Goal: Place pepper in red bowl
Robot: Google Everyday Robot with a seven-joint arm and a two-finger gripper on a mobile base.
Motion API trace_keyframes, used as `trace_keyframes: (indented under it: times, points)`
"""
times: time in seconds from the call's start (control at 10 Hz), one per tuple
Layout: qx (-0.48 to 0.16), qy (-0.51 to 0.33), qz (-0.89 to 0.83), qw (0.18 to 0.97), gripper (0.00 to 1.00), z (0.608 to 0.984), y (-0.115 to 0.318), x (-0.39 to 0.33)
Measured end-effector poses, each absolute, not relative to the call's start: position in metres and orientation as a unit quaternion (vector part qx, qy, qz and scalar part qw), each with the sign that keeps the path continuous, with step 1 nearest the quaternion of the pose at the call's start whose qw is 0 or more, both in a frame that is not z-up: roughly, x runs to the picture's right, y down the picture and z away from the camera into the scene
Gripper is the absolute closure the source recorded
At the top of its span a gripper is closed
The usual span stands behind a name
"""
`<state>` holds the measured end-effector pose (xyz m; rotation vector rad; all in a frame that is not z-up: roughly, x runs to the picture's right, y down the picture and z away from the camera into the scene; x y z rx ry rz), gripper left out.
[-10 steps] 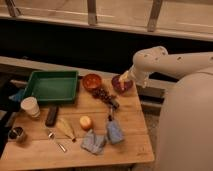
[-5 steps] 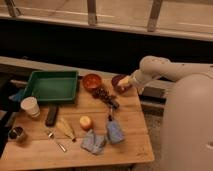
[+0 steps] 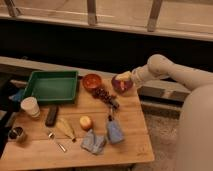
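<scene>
The small, slender red-orange pepper cannot be picked out on its own. A reddish patch inside the small round purple bowl (image 3: 121, 86) may be it (the spot lies right under the gripper, so this is a guess). The pale two-finger gripper (image 3: 124, 77) is in the air well above that bowl, which suits picking a small piece out of a dish. Whether it is closed on anything, I cannot tell.

The small round orange-red bowl (image 3: 91, 81) stands just to the left of the purple one, near but apart from it, and looks empty. Any carry would therefore be short and sideways. The dark cluster of grapes (image 3: 105, 95) lies just in front of the gap between the two bowls, low enough to pass over.

The white arm (image 3: 162, 67) reaches in from the robot's body at the right. Its rounded joint is held high and the forearm slopes down and leftward toward the bowl.

Farther out on the light wooden table (image 3: 132, 147) are a green rectangular plastic tray (image 3: 52, 86) and a round yellow-orange fruit (image 3: 86, 122).
</scene>
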<state>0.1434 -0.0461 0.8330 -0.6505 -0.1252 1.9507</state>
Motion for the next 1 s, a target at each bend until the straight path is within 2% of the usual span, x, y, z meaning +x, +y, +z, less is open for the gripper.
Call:
trace_keyframes:
  times: [0.5,1.0]
  points:
    - [-0.271,-0.054,0.809,0.519,0.20,0.834,-0.047,0.143]
    - [-0.277,-0.053,0.773,0.568,0.20,0.857,-0.062,0.110]
